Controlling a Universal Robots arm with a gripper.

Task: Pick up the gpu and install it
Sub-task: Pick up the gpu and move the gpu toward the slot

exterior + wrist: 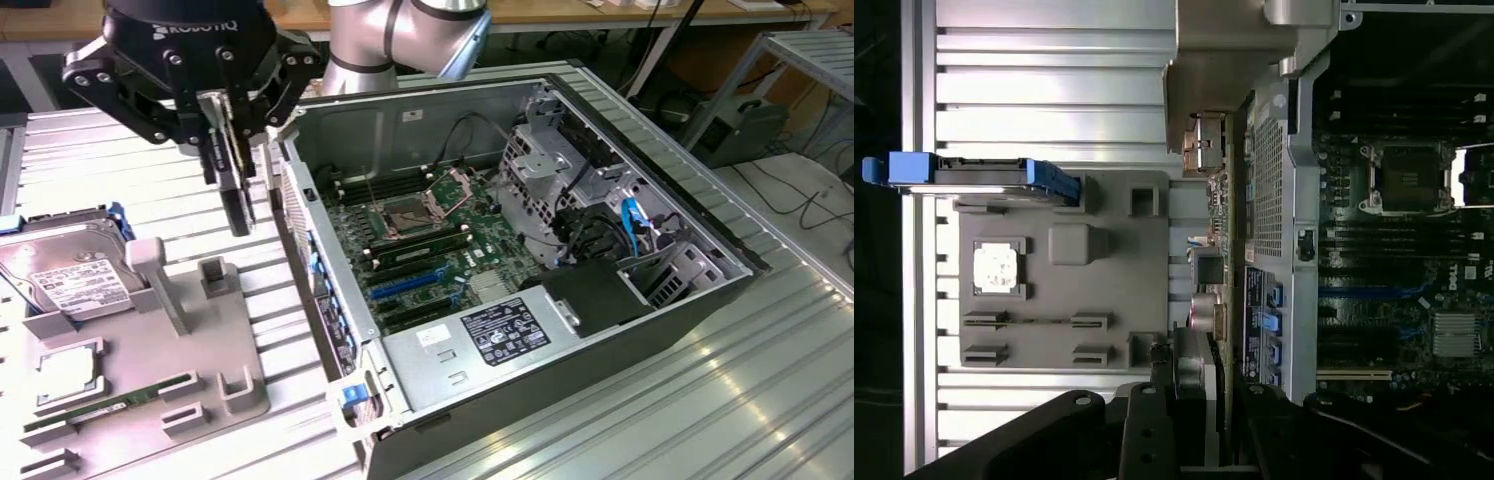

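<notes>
Fixture (pixel 200 340), a grey moulded tray, sits nearest at 7 o'clock in the ext. view, on the slatted alu surface (pixel 747 400). In its slots: thin green memory stick (pixel 100 408) lying flat at the near edge, square CPU chip (pixel 67 370) just behind it, and further back at 9 o'clock the HDD (pixel 74 275) w/ white label, in a blue-edged carrier.

Open PC case (pixel 641 330) lies on its side from centre out to 3 o'clock, just beside the fixture. Inside, near end first: PSU (pixel 501 330) w/ label, then mobo (pixel 441 250) w/ blue expansion slots (pixel 407 285), then CPU socket (pixel 407 215).

Black Robotiq pincer (pixel 230 150) is at 11 o'clock, fingers closed down onto the gpu (pixel 238 205), clamping its upper part from both faces. The gpu hangs on edge, long side level, clear of the fixture and apart from the posts below it, just outside the case's side wall at the case's 9 o'clock. In the wrist view the gpu is edge-on, w/ its bracket end (pixel 1199 145) away from the pincer and the card betw fixture and case wall.

Silver-grey arm (pixel 400 40) rises behind the case at 12 o'clock.
</notes>
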